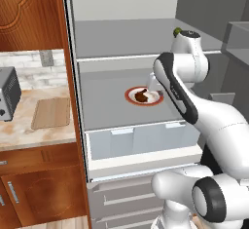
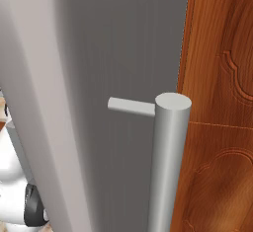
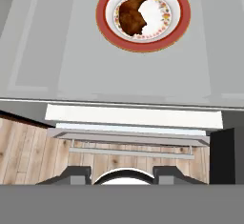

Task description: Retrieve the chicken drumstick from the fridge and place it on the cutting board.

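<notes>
The fridge (image 1: pixel 104 108) stands open. On its middle shelf (image 3: pixel 62 51) lies the chicken drumstick (image 1: pixel 141 95), dark reddish-brown, on a round white plate with an orange rim (image 1: pixel 155 100). In the hand view the drumstick (image 3: pixel 134 14) rests on the plate (image 3: pixel 178 15) at the top, well ahead of my gripper (image 3: pixel 122 173). The gripper is open, its fingertips (image 3: pixel 76 173) wide apart with nothing between them, back over the shelf's front edge. The light-tan cutting board (image 1: pixel 51 112) lies on the counter left of the fridge.
A grey toaster oven (image 1: pixel 7 94) sits at the counter's left end. A small green fruit (image 1: pixel 177 31) rests on the upper shelf. Pale drawers (image 1: pixel 136 140) sit below the plate's shelf. The open fridge door with its handle (image 2: pixel 165 167) stands close beside a wooden cabinet panel (image 2: pixel 222 102).
</notes>
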